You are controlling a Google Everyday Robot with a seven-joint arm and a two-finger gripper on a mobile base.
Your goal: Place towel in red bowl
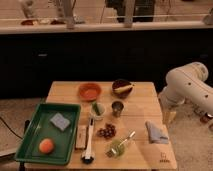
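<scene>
A: Camera view, biggest thing first?
B: Wooden desk (65, 92), crowded front to back. Next in size, a white arm (189, 86) off to the right, bent downward past the desk's right edge.
A: Why off to the side?
B: Probably to avoid bumping anything, yet within easy reach of the near right corner.
A: Then?
B: Green tray (69, 141) on the left, walled, so likely meant to pen in loose bits: a blue sponge (60, 121) and an orange (46, 145).
A: And the target?
B: Red bowl (89, 91), far side, left of centre, mouth up and seemingly empty, so ready to receive. Just to its right, a dark bowl (122, 87) with something yellow inside.
A: Towel?
B: Pale blue towel (156, 132), lying loosely crumpled on the desk near the right front corner, well apart from the red bowl. Apparently untouched; task not yet begun, by my reckoning.
A: Tool?
B: Tool (170, 116) at the arm's end, well above the desk beside the right edge, just behind the towel. Wide or narrow: cannot tell. Likely poised there for a drop onto the towel.
A: Anything in the way?
B: Metal cup (117, 107) and a small white cup with something green in it, between towel and red bowl. Worth lifting high over both.
</scene>
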